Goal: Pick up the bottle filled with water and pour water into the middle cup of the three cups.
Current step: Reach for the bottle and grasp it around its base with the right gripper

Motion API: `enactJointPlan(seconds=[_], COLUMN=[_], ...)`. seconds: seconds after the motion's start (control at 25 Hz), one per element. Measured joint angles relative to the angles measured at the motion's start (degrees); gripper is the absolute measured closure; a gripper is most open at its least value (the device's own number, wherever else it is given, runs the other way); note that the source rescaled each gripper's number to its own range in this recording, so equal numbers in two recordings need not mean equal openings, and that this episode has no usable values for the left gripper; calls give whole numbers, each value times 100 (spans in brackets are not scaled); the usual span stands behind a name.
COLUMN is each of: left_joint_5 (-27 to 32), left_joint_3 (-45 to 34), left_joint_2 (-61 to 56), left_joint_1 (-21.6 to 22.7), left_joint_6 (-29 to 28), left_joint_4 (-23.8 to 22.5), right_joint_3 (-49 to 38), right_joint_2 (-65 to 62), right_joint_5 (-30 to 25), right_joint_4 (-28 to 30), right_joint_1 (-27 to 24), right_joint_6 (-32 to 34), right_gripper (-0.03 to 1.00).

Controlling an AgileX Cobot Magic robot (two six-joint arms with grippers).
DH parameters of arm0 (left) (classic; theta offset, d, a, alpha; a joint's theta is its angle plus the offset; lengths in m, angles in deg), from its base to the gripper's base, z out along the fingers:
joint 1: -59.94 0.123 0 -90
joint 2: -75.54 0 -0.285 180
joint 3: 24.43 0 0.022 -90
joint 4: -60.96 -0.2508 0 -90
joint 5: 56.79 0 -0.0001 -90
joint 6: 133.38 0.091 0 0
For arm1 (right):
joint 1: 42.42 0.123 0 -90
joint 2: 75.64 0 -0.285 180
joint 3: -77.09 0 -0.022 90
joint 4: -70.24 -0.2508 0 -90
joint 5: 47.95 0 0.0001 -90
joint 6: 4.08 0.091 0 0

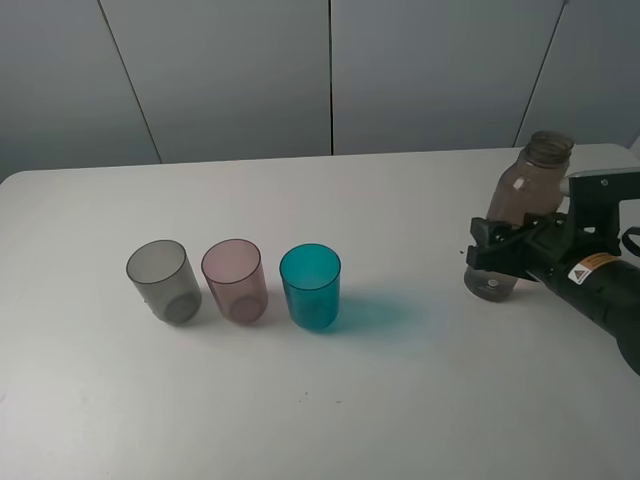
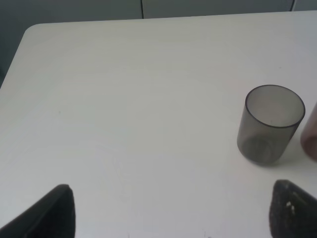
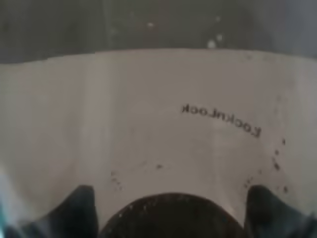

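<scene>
Now grasping the bottle (image 1: 528, 195) low on its body with the right hand (image 1: 493, 254), jaws closed against both sides, far out on the right of the desk (image 1: 400, 400). Leans slightly, open neck tipped toward the arm, uncapped. Cannot tell whether resting on the desk or just off it. From the right wrist camera, shows only the smoky plastic of the bottle (image 3: 158, 124) filling the view, mirrored lettering across it, dark fingers (image 3: 81, 210) at either side. Well apart to the left, standing upright in a row: grey cup (image 1: 163, 280), middle cup (image 1: 235, 281) in pale pink, teal cup (image 1: 310, 286), each just beside the next, not touching. Holds the left hand (image 2: 173, 215) released, fingertips spread wide above the desk, grey cup (image 2: 270, 124) near, a sliver of the middle cup (image 2: 312, 141) at the picture's edge.
</scene>
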Motion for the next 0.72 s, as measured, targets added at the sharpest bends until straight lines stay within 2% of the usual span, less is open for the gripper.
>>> enactJointPlan(seconds=[0.4,0.72], left_joint_5=[0,0], left_joint_3=[0,0], left_joint_2=[0,0], left_joint_1=[0,0], left_joint_6=[0,0], left_joint_4=[0,0], right_joint_3=[0,0], right_joint_2=[0,0], right_joint_5=[27,27], right_joint_4=[9,269], right_joint_1=[0,0], right_joint_6=[276,276], right_gripper=[97,97])
